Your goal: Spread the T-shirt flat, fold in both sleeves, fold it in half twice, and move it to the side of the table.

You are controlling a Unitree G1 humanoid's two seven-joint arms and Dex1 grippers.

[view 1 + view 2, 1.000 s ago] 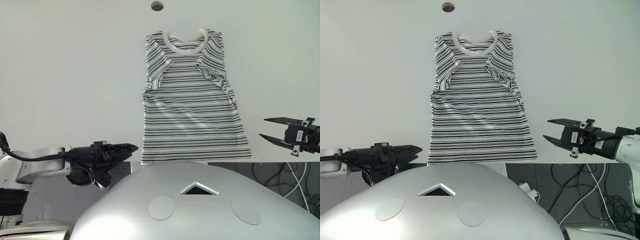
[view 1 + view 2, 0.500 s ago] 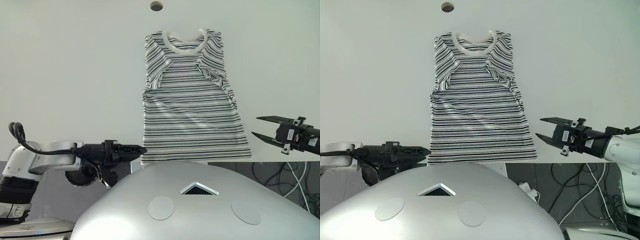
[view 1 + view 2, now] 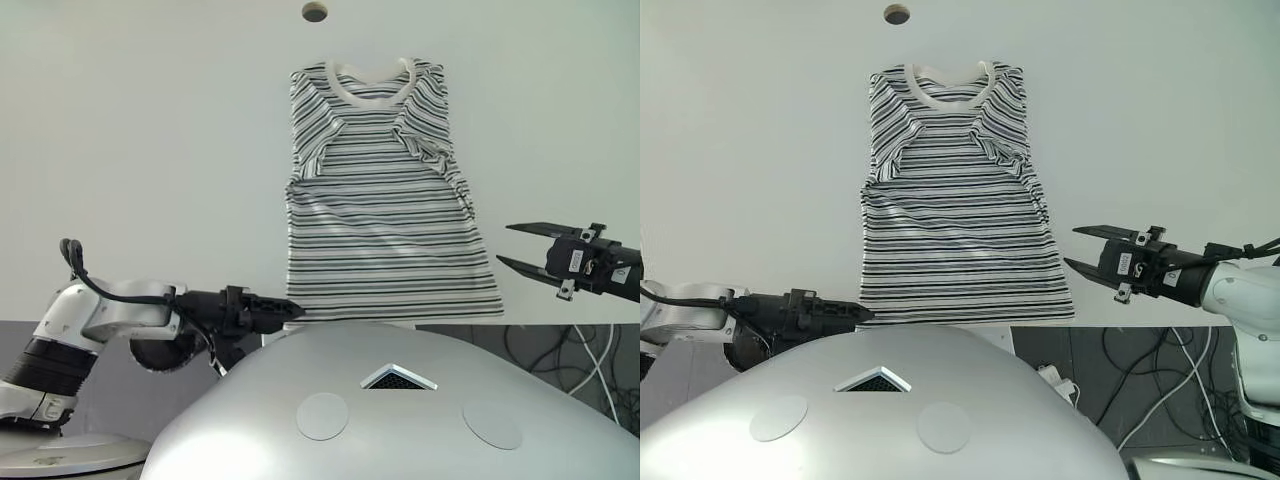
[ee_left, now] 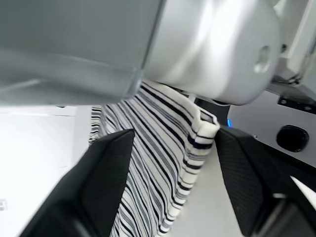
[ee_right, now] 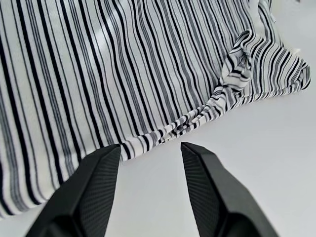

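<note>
Both sleeves [image 3: 425, 135] lie folded, so halving comes next, I judge. My left claw [image 3: 285, 304] and right claw [image 3: 508, 245] hang spread by the T-shirt [image 3: 390, 200] hem; each must pinch a corner.

Four cameras running: two eyes up on the head, one down on each wrist.

The head pair is looking forward and down from well back, taking in the table [image 3: 150, 150] and the whole T-shirt [image 3: 385, 200]. Both eyes are sharing that one scene, the right eye setting everything a little further left. The left wrist camera is peering out along the left gripper [image 4: 173, 132], very close and low, facing the shirt's near hem at the table edge. The right wrist camera is looking down past the right gripper [image 5: 150, 146], close over the shirt's right edge and its bunched fabric. Both of those patches are lying inside the head pair's wider view.
</note>
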